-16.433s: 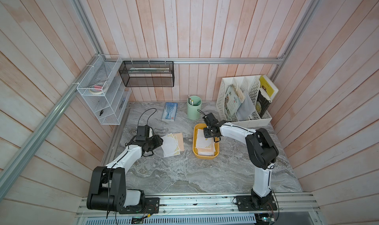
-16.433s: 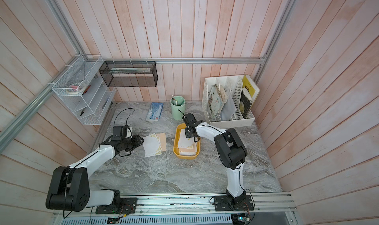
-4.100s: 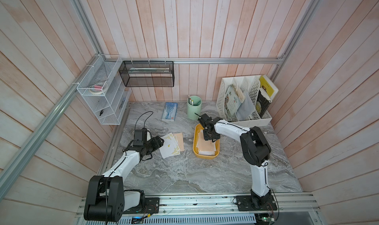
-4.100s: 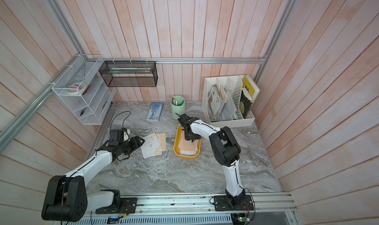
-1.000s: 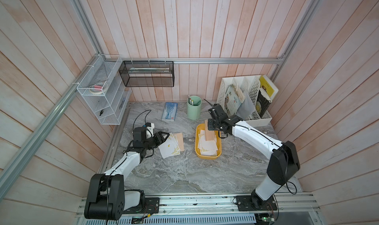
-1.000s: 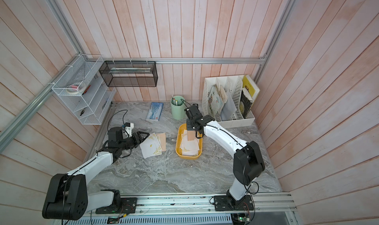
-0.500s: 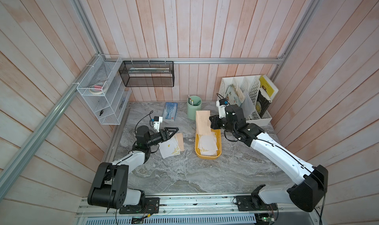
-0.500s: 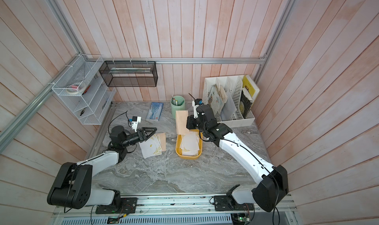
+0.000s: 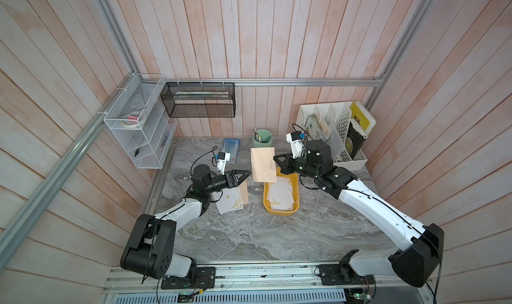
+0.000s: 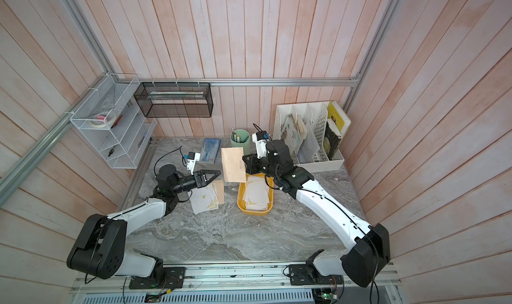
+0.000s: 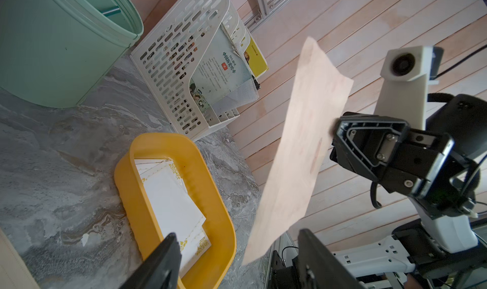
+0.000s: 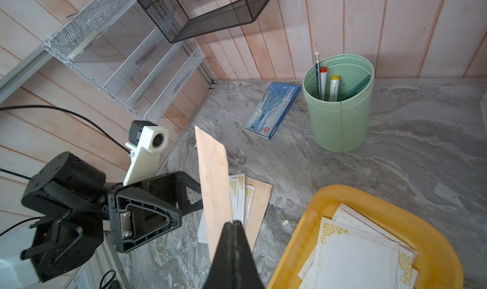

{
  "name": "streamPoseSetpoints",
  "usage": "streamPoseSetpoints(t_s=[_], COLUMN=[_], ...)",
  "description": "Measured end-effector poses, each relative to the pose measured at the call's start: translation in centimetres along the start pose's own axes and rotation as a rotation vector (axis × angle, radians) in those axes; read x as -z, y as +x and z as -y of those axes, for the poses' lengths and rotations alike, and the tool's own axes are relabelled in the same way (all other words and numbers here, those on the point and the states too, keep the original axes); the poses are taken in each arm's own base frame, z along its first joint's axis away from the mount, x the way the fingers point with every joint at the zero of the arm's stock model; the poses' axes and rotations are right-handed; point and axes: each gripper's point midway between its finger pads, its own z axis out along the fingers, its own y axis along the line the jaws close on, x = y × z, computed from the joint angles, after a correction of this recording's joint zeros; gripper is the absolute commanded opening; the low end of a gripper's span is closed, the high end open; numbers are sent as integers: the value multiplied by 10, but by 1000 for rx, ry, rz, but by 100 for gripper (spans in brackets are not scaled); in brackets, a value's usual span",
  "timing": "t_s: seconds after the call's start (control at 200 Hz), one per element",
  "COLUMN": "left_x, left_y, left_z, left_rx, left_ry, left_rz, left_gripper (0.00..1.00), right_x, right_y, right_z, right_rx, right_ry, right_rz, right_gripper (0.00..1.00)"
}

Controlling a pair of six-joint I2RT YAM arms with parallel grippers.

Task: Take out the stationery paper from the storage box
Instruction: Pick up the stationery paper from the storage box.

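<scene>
My right gripper (image 9: pixel 277 161) (image 12: pixel 233 223) is shut on one edge of a plain peach-tan sheet of stationery paper (image 9: pixel 263 165) (image 11: pixel 303 148) and holds it upright in the air above the far end of the storage box. The mustard-yellow storage box (image 9: pixel 281 209) (image 11: pixel 210 174) holds several white gold-bordered sheets (image 9: pixel 281 191) (image 12: pixel 358 258). My left gripper (image 9: pixel 248 173) (image 11: pixel 237 235) is open and raised, pointing at the held sheet, whose lower corner hangs just off its fingertips. More sheets (image 9: pixel 230 200) (image 12: pixel 245 200) lie on the table below it.
A green pen cup (image 9: pixel 262 139) and a blue booklet (image 9: pixel 231 147) stand at the back. The white file organizer (image 9: pixel 332 133) is behind my right arm. A black mesh basket (image 9: pixel 199 100) and a white wire shelf (image 9: pixel 138 122) hang on the walls.
My right arm lifted the peach-tan sheet out of the box and carried it up and to the left. My left gripper rose from the table pile and turned toward the sheet.
</scene>
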Motion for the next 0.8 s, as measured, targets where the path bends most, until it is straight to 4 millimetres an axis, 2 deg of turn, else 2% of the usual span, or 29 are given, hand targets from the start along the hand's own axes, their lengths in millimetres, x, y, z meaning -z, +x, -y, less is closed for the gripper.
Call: streamPoseSetpoints(t_s=[0.245, 0.605, 0.71, 0.77, 0.8], left_x=[-8, -10, -8, -7, -6], left_y=[-9, -15, -16, -16, -16], left_z=[4, 10, 14, 17, 18], left_rx=[-32, -65, -78, -84, -89], left_ry=[10, 18, 17, 16, 13], left_rz=[4, 13, 16, 17, 20], left_gripper=[71, 14, 7, 6, 6], right_x=[-13, -37, -40, -40, -40], right_y=[5, 21, 21, 21, 20], right_z=[-13, -5, -5, -4, -4], right_rx=[9, -7, -8, -8, -8], right_ry=[-43, -34, -31, -26, -22], right_rz=[-24, -79, -83, -82, -83], right_gripper=[0, 0, 0, 0, 4])
